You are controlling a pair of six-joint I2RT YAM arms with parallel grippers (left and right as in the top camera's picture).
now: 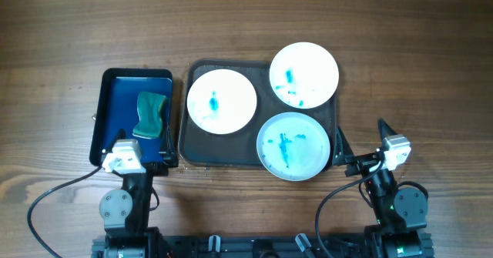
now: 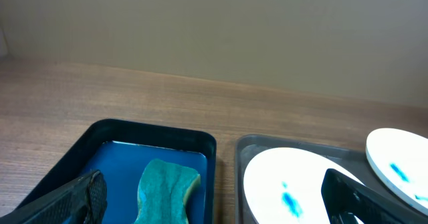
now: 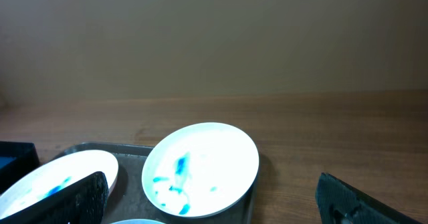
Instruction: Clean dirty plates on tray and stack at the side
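Crowding one tray (image 1: 219, 149): three smeared plates (image 1: 222, 101)

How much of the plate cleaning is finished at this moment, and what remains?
Done: nothing that shows. The left plate, far plate and near plate all lie on the tray, smeared blue; none is stacked at the side.
In hand: nothing. The left gripper and right gripper are open and empty; the sponge lies in the blue tray.
Left: wiping and stacking all three.
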